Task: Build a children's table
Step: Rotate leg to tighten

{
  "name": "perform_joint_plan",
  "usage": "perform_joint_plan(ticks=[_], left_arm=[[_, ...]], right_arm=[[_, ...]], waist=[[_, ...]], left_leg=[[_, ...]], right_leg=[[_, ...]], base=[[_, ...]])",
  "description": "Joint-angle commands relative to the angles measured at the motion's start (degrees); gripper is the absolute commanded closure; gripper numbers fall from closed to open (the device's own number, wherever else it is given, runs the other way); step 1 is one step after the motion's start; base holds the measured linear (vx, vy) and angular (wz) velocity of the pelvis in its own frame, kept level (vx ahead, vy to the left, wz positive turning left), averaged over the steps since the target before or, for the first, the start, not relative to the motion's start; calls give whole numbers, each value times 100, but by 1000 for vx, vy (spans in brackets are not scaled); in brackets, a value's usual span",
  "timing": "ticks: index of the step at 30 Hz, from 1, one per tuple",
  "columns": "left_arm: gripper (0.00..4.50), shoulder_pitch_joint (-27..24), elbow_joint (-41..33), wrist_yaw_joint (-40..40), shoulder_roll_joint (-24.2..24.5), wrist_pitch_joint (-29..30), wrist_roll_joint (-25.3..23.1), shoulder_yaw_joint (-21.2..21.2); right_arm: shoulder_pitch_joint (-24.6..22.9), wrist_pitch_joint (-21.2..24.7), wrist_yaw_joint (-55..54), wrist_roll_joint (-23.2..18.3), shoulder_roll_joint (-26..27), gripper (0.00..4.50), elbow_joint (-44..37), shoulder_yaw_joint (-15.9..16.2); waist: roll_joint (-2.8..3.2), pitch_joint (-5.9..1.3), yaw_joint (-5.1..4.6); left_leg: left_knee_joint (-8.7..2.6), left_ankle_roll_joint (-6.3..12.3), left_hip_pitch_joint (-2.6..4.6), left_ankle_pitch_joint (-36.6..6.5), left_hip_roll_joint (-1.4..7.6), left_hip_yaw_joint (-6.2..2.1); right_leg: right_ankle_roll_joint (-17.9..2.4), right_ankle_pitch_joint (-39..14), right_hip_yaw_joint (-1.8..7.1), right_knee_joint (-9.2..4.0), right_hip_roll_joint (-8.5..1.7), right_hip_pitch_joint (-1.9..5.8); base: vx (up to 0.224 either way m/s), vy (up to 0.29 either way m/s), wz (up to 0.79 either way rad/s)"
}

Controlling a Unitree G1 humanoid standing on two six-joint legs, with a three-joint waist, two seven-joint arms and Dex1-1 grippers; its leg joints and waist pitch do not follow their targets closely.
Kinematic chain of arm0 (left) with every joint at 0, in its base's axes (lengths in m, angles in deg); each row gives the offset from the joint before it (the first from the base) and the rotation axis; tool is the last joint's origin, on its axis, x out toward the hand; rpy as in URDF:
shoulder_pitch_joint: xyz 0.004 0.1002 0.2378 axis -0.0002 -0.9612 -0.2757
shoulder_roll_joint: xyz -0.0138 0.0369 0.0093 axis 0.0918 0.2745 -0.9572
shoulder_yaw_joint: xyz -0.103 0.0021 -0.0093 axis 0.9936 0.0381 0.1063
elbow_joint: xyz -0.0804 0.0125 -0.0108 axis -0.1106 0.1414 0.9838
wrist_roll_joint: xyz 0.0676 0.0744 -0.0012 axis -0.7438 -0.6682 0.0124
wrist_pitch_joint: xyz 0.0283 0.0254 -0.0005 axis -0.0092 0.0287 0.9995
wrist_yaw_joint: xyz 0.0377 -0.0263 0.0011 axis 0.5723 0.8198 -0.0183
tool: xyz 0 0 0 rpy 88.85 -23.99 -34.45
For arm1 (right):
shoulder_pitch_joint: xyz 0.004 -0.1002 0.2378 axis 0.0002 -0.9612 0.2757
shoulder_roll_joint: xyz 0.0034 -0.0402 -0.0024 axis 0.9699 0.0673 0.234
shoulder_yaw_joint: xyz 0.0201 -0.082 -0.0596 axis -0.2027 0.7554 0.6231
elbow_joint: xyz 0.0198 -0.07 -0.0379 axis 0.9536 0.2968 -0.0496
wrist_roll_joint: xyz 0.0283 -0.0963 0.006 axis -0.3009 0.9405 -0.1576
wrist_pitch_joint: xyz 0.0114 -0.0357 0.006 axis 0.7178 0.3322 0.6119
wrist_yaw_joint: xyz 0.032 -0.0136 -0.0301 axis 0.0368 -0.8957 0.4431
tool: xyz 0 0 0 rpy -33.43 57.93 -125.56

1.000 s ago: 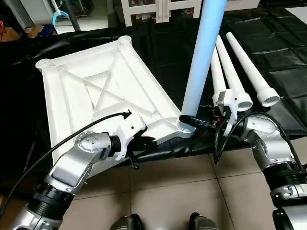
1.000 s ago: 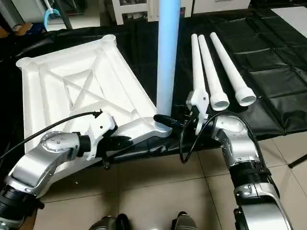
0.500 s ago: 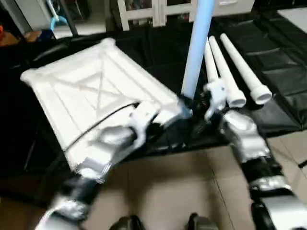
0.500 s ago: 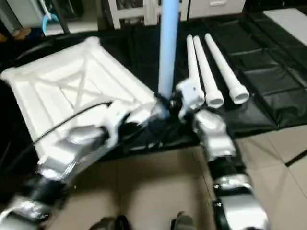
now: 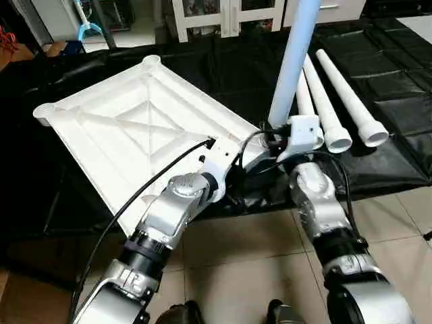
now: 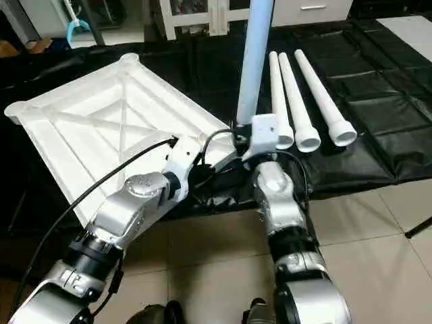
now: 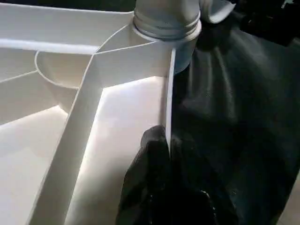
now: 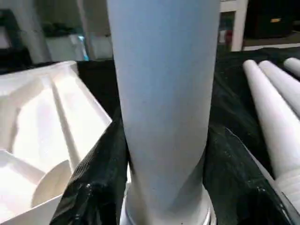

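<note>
Claw, left (image 7: pixel 164 140): pinched shut on the tabletop's thin side wall, one finger each side, near the corner that carries the standing leg.
Claw, right (image 8: pixel 164 187): closed around the base of the upright leg, black fingers (image 8: pixel 96 187) pressing each side of the tube just above the socket.
Tabletop (image 5: pixel 135 128): upside down on the black-covered surface, ribbed underside up, its near corner toward the robot between the two arms.
Upright leg (image 5: pixel 293 61): stands in the near-right corner socket (image 7: pixel 166 28), a threaded collar showing at the joint; whether it is fully seated I cannot tell.
Spare legs (image 5: pixel 351 94): three lie side by side on the black sheet, just beyond the right arm, wide ends toward the robot.
Step in hand: my reading is the first leg is being seated while the left claw steadies the top.
Next move: likely finish seating, release, then fetch a spare; that needs the right claw to open clear of the tube.
Edges and room: the top's near corner overhangs the surface edge above tiled floor; three sockets stand free, far ones a long reach.
</note>
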Motion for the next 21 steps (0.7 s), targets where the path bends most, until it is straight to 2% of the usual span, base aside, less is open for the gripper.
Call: perform_joint_plan(ticks=[1,2,3,4,5,6,7,8,9,11,12,13,14,15,16,17,19,20,21], left_arm=[[450,-185,17,45,408,-92,-228,175],[450,-301,-188,338,573,-29,-198,48],[450,-435,-417,633,774,46,-168,-82],[450,-539,-584,867,933,80,-131,-178],[450,-679,-796,1151,1122,154,-49,-271],[450,-790,-955,1344,1284,160,-9,-340],[450,-996,-1240,1762,1585,117,114,-462],[450,-1010,-1259,1791,1604,116,125,-469],[450,-1056,-1323,1888,1669,113,164,-492],[450,-1186,-1508,2154,1828,60,300,-518],[450,-1247,-1613,2301,1912,55,368,-531],[450,-1290,-1692,2421,1995,52,401,-554],[450,-1313,-1740,2500,2050,40,416,-572],[450,-1340,-1834,2592,2110,103,463,-573],[450,-1340,-1834,2592,2110,103,463,-573],[450,-1345,-1880,2672,2149,139,503,-592],[450,-1346,-1941,2795,2219,206,542,-638],[450,-1345,-1946,2809,2227,211,546,-642],[450,-1343,-1955,2831,2239,219,550,-648]], right_arm=[[-344,-25,612,-229,8,208,-111,166],[-385,-26,755,-242,-99,191,-216,188],[-416,29,938,-299,-215,173,-331,182],[-434,127,1123,-400,-293,167,-429,159],[-456,309,1412,-570,-395,167,-562,125],[-476,451,1725,-681,-512,162,-675,135],[-514,719,2355,-838,-805,154,-881,207],[-517,736,2401,-847,-828,142,-895,214],[-525,795,2553,-875,-905,125,-941,236],[-564,1051,3057,-993,-1174,125,-1144,272],[-585,1191,3324,-1073,-1317,125,-1250,298],[-607,1274,3630,-1138,-1474,125,-1349,346],[-622,1360,3885,-1196,-1603,125,-1422,393],[-659,1592,4423,-1316,-1850,125,-1581,487],[-659,1592,4423,-1316,-1850,125,-1581,487],[-651,1670,4624,-1327,-1954,125,-1600,528],[-626,1709,4888,-1304,-2075,125,-1570,589],[-621,1710,4922,-1299,-2089,125,-1564,596],[-612,1714,4986,-1291,-2115,125,-1551,608]], waist=[[-93,-402,5],[-98,-408,14],[-99,-411,-19],[-73,-428,-36],[-83,-435,-44],[-82,-444,-43],[-68,-448,-44],[-62,-451,-34],[-39,-441,-33],[-23,-497,-2],[-50,-513,18],[-53,-543,43],[-38,-540,64],[-38,-533,92],[-31,-533,117],[-22,-520,161],[-50,-476,183],[-50,-468,184],[-52,-431,180]], left_leg=[[-468,295,149,-2106,244,-172],[-464,325,145,-2037,256,-181],[-445,389,90,-1847,237,-183],[-432,437,69,-1679,239,-194],[-425,471,67,-1613,243,-198],[-408,513,83,-1526,243,-189],[-367,651,112,-1294,246,-179],[-348,690,109,-1213,250,-177],[-322,757,136,-1119,253,-148],[-267,830,159,-687,232,-134],[-239,961,141,-386,216,-139],[-196,1148,143,-25,213,-137],[-183,1222,146,81,219,-138],[-172,1317,152,109,223,-127],[-172,1336,154,87,235,-131],[-173,1322,162,26,257,-117],[-226,1093,157,-489,272,-114],[-239,1010,158,-648,275,-119],[-274,831,162,-1019,281,-118]], right_leg=[[-943,-1680,46,-297,-71,162],[-956,-1645,44,-293,-79,180],[-996,-1571,45,-261,-90,206],[-1057,-1520,31,-233,-97,232],[-1089,-1443,30,-229,-98,242],[-1139,-1318,33,-215,-92,239],[-1310,-906,33,-170,-60,230],[-1362,-784,35,-139,-57,224],[-1455,-601,52,-120,-39,186],[-1594,-87,45,-51,-29,209],[-1682,310,39,-3,-16,239],[-1741,721,35,40,-1,231],[-1754,788,30,49,3,215],[-1774,709,20,45,16,211],[-1781,627,17,44,9,218],[-1763,411,22,27,11,180],[-1701,-282,33,-25,-16,179],[-1676,-459,38,-33,-24,179],[-1605,-864,54,-75,-30,159]], base=[[0,0,0],[0,0,0],[0,0,0],[0,0,0],[0,0,0],[63,-19,-3],[63,-19,-3],[77,-18,3],[78,-16,0],[67,-15,0],[0,0,0],[0,0,0],[0,0,0],[0,0,0],[0,0,0],[0,0,0],[0,0,0],[0,0,0],[-52,8,1]])
